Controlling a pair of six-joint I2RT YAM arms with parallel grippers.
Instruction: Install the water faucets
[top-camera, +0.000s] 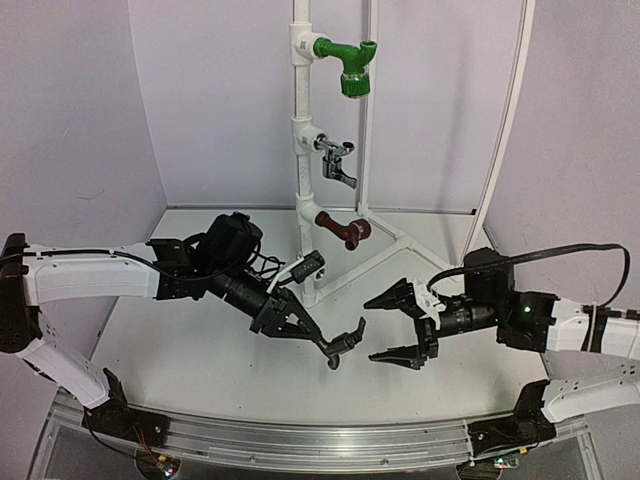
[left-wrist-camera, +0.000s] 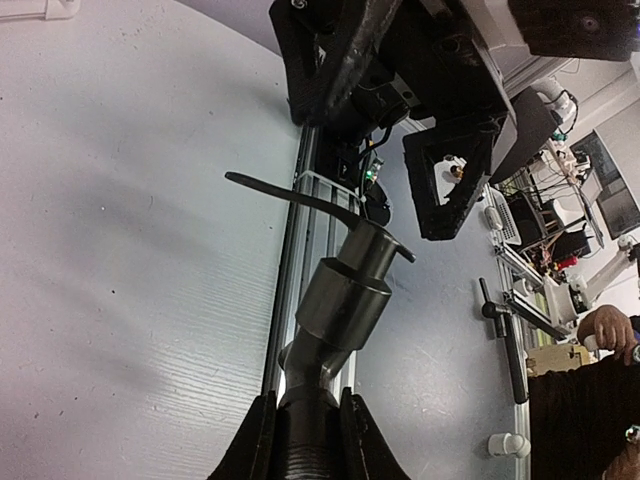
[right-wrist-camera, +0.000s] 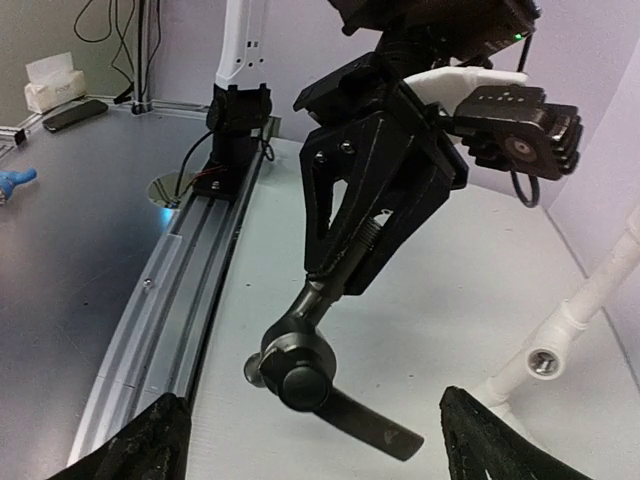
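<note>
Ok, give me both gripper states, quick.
Left gripper: closed on the dark grey metal faucet with the lever handle.
Right gripper: open, holding nothing.

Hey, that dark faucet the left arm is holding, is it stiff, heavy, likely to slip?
Probably rigid: the dark faucet looks like solid metal, likely heavy for its size. The left gripper pinches only its threaded end, so the overhanging body may pivot. Its thin lever could swing if bumped.
</note>
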